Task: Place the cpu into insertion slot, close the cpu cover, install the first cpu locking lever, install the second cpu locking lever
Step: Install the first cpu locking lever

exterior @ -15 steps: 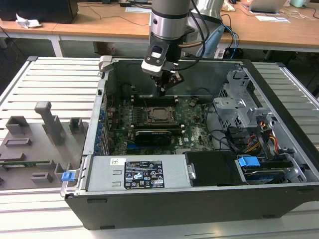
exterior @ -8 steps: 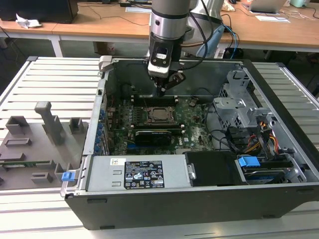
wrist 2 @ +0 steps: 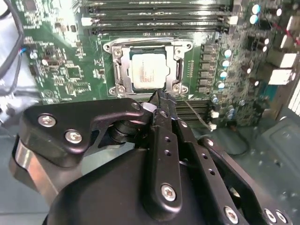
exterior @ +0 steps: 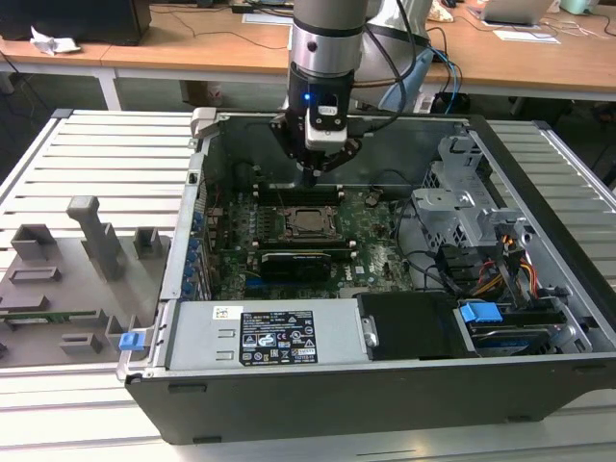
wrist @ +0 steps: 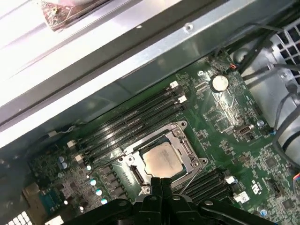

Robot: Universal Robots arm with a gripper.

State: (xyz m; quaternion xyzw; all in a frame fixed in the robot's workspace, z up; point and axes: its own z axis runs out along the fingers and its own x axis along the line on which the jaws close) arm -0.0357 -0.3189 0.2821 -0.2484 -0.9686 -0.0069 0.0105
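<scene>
- Gripper (wrist 2: 161, 99) is seen clenched, its tips pressed together with nothing grasped, just above the socket's edge.
- The cpu (wrist 2: 146, 71) is seated in the insertion slot (wrist 2: 125, 75) on the green board (wrist 2: 65, 75).
- The cpu cover (wrist 2: 180, 70) is laid flat around the chip's face.
- A thin metal lever (wrist 2: 194, 112) is angled away from the socket's corner.

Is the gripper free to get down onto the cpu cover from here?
Probably yes. The gripper hangs close above the edge of the cpu cover inside the open case, jaws together, and nothing lies between them.
</scene>
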